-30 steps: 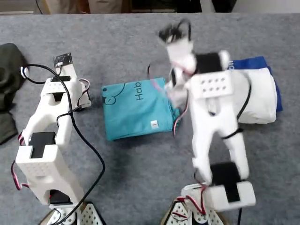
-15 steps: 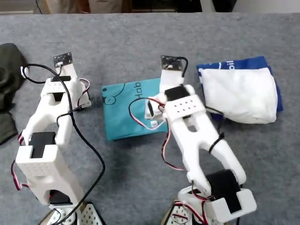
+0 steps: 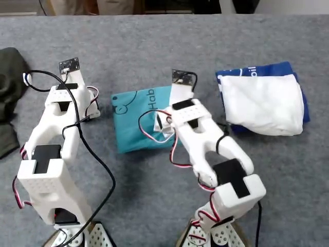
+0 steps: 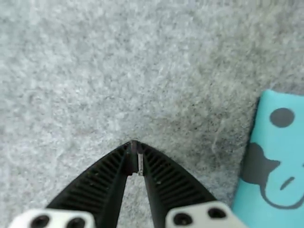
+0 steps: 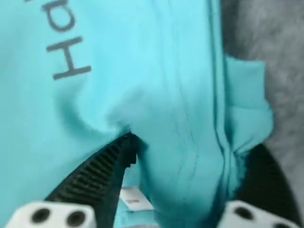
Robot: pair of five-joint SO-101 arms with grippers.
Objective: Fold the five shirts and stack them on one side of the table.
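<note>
right gripper (image 5: 190, 159) stood spread across the teal shirt (image 3: 134, 123) – one ribbed finger (image 5: 102, 173) dug into the cloth, the other a dark shape past a bunched fold, so the shirt's doubled edge lay between the two. the right wrist view gave that stance. from above, the arm's own white body covered its fingers, and one could tell just that it leaned over the shirt's 3 o'clock edge. close up, the same view also caught a small white label (image 5: 135, 199) near the ribbed finger and dark lettering (image 5: 66, 47) across the flat part of the cloth.

left gripper (image 4: 134, 153) had its black tips pressed together with nothing between them, pointing at bare grey table (image 3: 154, 46). its wrist view showed a strip of the teal shirt with a dark printed figure (image 4: 280, 161) on it, just beside the tips but not touching them.

the high view supplied the layout. the teal shirt lay folded into a rough square at the middle of the table, between the two arms. toward 2 o'clock from it, apart from it, a folded white shirt (image 3: 264, 103) rested on a blue shirt (image 3: 247, 71) whose edges stuck out around it – a stack of two. at the table's 9 o'clock edge lay a crumpled dark green garment (image 3: 10, 77), well apart from everything else. a black cable (image 3: 90, 149) looped along the left arm.
</note>
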